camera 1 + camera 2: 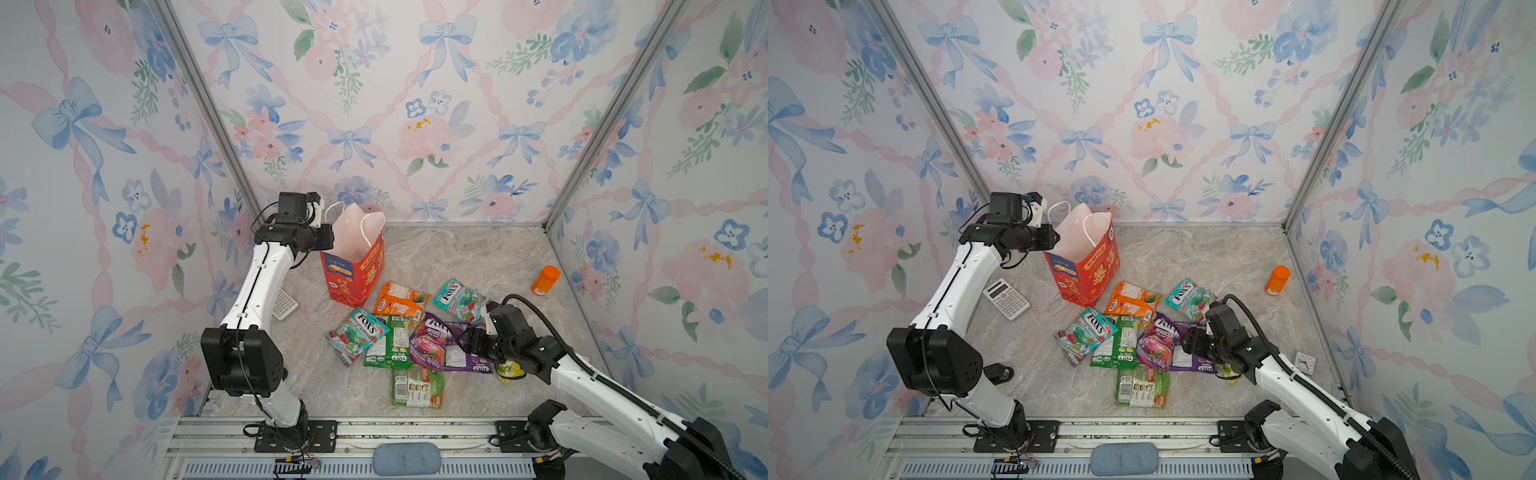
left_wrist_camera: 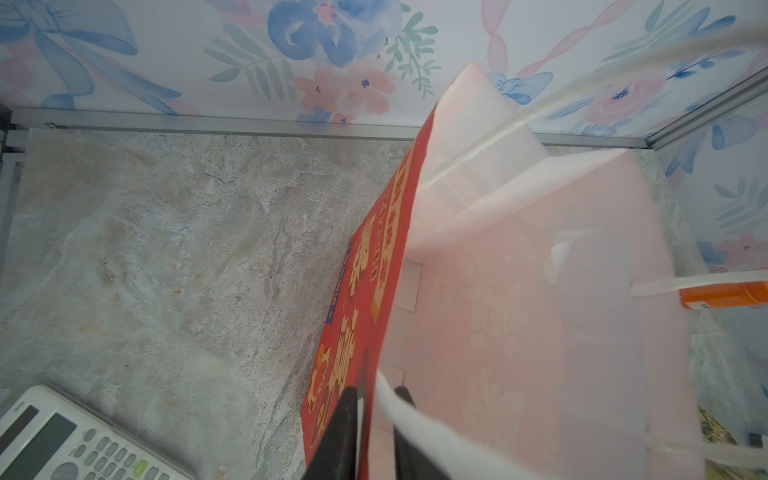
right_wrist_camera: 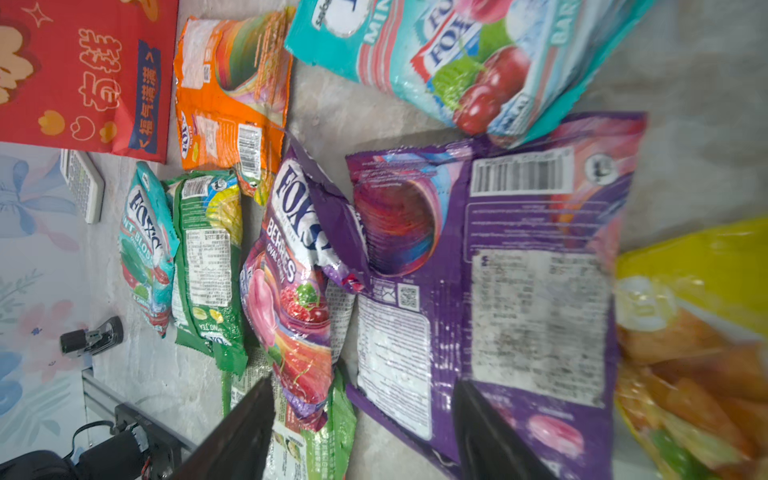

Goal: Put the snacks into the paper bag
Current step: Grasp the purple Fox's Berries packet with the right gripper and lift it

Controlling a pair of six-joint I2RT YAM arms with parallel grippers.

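Nearest, flat crinkly teal, purple, green, orange and yellow snack packets overlap on the marbled worktop, none bagged. The right gripper hangs over the purple ones, fingers spread, probably choosing one. Farther left, the left gripper pinches the rim of the upright red paper gift bag, presumably holding its mouth open. Its white inside looks empty.

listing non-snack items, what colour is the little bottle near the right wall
Orange, cap included. The bottle shows best in a top view.
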